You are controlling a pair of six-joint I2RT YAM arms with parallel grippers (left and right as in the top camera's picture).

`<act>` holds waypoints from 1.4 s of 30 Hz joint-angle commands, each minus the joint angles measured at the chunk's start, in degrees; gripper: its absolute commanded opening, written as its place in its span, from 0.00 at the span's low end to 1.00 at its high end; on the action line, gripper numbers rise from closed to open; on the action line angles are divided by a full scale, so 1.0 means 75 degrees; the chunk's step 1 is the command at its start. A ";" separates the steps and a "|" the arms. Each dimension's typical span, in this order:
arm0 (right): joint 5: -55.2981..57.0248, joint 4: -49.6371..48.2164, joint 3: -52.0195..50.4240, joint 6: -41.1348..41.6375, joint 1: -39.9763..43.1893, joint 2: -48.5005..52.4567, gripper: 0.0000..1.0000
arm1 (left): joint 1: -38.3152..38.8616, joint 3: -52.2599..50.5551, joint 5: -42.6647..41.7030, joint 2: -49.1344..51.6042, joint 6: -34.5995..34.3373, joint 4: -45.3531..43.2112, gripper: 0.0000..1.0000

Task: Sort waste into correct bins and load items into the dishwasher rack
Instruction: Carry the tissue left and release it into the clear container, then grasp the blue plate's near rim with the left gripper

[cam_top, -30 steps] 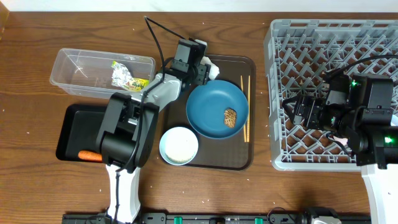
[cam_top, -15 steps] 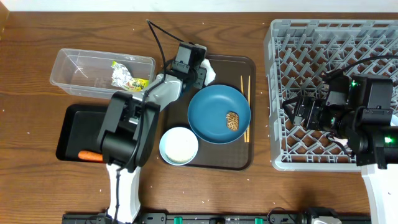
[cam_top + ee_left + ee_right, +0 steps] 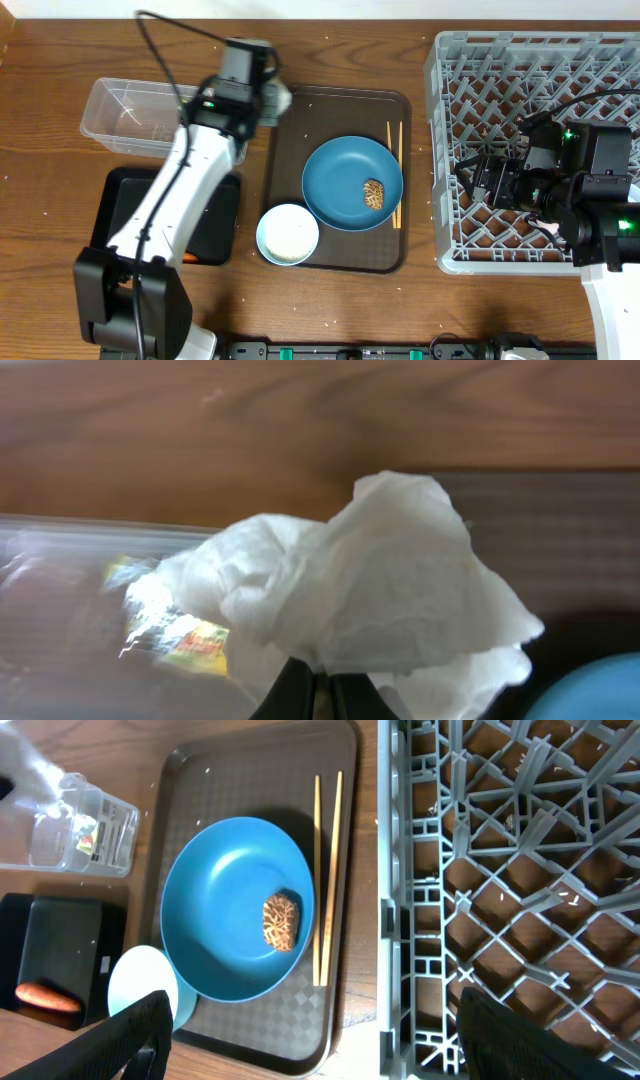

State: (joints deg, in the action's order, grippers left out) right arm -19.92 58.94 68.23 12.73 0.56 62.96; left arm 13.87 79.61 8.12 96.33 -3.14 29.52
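My left gripper (image 3: 270, 100) is shut on the crumpled white napkin (image 3: 284, 100), held up at the right end of the clear tub (image 3: 130, 115). In the left wrist view the napkin (image 3: 380, 590) bulges above the closed fingertips, with the tub's foil wrapper (image 3: 170, 630) behind it. The blue plate (image 3: 352, 183) holds a brown food lump (image 3: 373, 193). Beside it lie the chopsticks (image 3: 394, 175) and the white bowl (image 3: 288, 234). A carrot (image 3: 45, 995) lies on the black tray (image 3: 120, 190). My right gripper (image 3: 480, 180) hangs open over the grey rack (image 3: 535, 60).
The plate, bowl and chopsticks rest on a dark brown serving tray (image 3: 335, 258) between the bins and the rack. My left arm stretches across the black tray. White grains are scattered on the serving tray and the wood table.
My left gripper closed on the napkin at the serving tray's back left corner, then lifted and swung left toward the clear tub. The blue plate shifted slightly. The right arm stayed still.
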 commanded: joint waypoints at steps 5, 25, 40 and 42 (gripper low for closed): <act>0.0009 0.0000 0.0038 -0.0140 -0.0085 0.0009 0.84 | -0.1349 -0.0102 0.0428 0.0417 -0.0402 0.0195 0.06; 0.0006 0.0114 0.0038 -0.0140 -0.0085 0.0009 0.86 | 0.0825 -0.0044 -0.1545 -0.1606 -0.0367 0.3392 0.44; 0.0009 0.0283 0.0038 -0.0140 -0.0085 0.0009 0.86 | 0.4138 -0.2512 -0.2194 -0.0994 -0.2422 0.1527 0.06; 0.0006 0.0265 0.0038 -0.0137 -0.0085 0.0009 0.86 | 0.4261 -0.2838 -0.2474 -0.0857 -0.2640 0.0796 0.06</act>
State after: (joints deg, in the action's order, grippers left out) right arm -19.88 60.88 68.23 12.71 0.56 62.96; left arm 44.75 60.93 -6.68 88.73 -18.35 39.11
